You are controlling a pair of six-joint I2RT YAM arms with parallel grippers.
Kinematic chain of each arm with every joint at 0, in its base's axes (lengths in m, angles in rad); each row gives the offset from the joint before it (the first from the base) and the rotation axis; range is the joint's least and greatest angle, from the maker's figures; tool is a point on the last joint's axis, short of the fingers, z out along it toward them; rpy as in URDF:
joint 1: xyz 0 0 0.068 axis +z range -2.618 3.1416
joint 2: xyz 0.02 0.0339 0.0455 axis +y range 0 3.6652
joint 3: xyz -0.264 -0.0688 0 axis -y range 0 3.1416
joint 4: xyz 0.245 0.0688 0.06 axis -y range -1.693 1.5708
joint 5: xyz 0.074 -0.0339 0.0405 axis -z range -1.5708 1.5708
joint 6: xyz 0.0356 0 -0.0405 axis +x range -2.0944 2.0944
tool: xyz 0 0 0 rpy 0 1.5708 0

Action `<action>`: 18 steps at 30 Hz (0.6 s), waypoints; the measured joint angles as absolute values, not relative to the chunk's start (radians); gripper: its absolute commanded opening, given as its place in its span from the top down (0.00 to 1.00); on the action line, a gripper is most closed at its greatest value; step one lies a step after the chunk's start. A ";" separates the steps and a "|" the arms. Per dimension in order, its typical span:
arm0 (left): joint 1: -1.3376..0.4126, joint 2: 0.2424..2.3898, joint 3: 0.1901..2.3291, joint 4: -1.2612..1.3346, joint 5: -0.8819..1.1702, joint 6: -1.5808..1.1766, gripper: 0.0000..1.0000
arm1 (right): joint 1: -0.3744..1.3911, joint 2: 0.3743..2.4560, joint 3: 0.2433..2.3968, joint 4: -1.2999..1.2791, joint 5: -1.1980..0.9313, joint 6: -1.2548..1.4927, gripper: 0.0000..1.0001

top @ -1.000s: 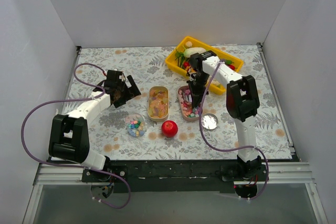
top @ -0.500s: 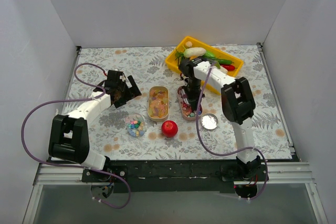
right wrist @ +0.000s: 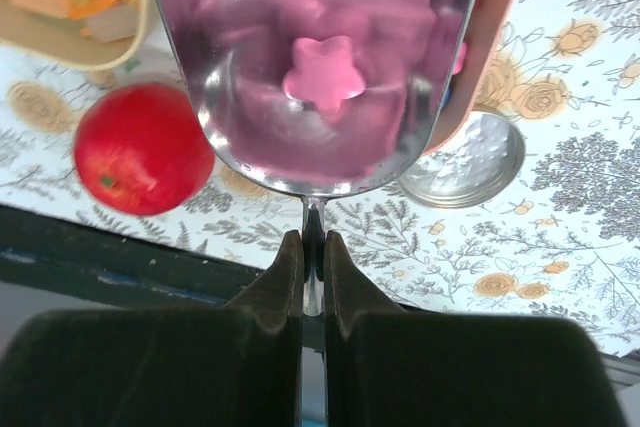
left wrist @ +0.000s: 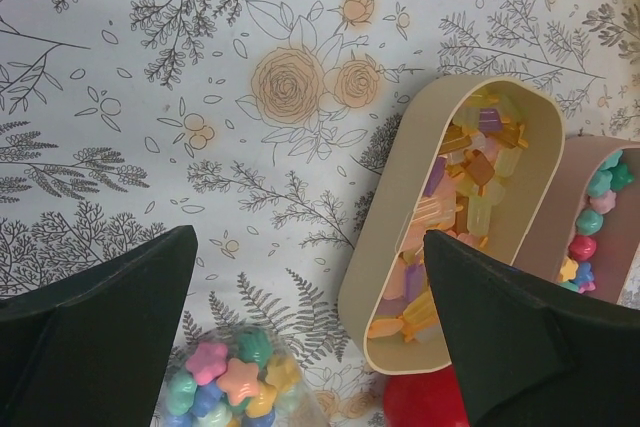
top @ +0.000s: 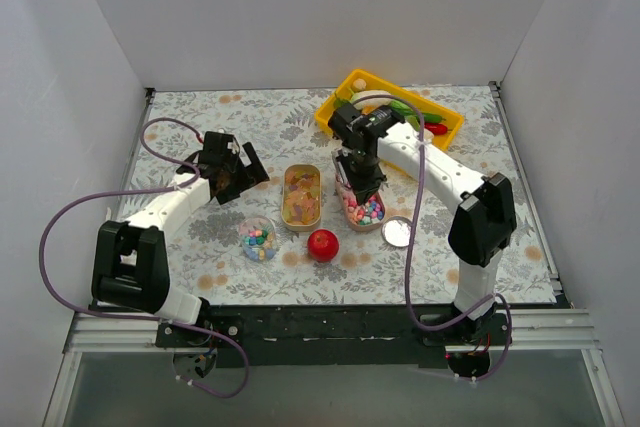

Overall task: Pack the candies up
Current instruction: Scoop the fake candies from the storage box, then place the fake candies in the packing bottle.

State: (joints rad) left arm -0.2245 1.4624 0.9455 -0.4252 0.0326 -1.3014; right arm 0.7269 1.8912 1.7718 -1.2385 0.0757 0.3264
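The right arm has swung its elbow out toward the right edge of the counter. The right gripper (right wrist: 312, 247) now hangs over the pink tin (top: 366, 209), clamped tight on the handle of a metal scoop (right wrist: 315, 97) that carries one pink star (right wrist: 322, 79). The left gripper (left wrist: 310, 247) is spread wide and empty, toward the left edge. The candies (left wrist: 468, 182) lie heaped in the beige tin (left wrist: 385, 247) mid-counter, beside the pink one. Packing looks well along: no loose gummies show, and scooping candies into the clear container on the left probably remains.
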 measured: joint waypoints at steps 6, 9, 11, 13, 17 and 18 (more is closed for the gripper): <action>-0.224 1.428 0.949 -0.447 0.034 -1.302 0.02 | 0.801 1.808 1.769 -1.271 -0.065 0.347 0.99; -0.224 1.402 0.949 -0.465 0.034 -1.307 0.02 | 0.876 1.782 1.769 -1.285 -0.155 0.379 0.99; -0.224 1.390 0.945 -0.475 0.034 -1.311 0.02 | 0.933 1.779 1.769 -1.285 -0.215 0.399 0.99; -0.224 1.383 0.939 -0.487 0.034 -1.317 0.02 | 0.985 1.785 1.773 -1.289 -0.270 0.418 0.99; -0.224 1.382 0.917 -0.505 0.035 -1.324 0.02 | 1.038 1.842 1.850 -1.310 -0.364 0.436 0.99; -0.224 1.382 0.912 -0.505 0.038 -1.325 0.02 | 1.044 1.864 1.878 -1.309 -0.381 0.440 0.99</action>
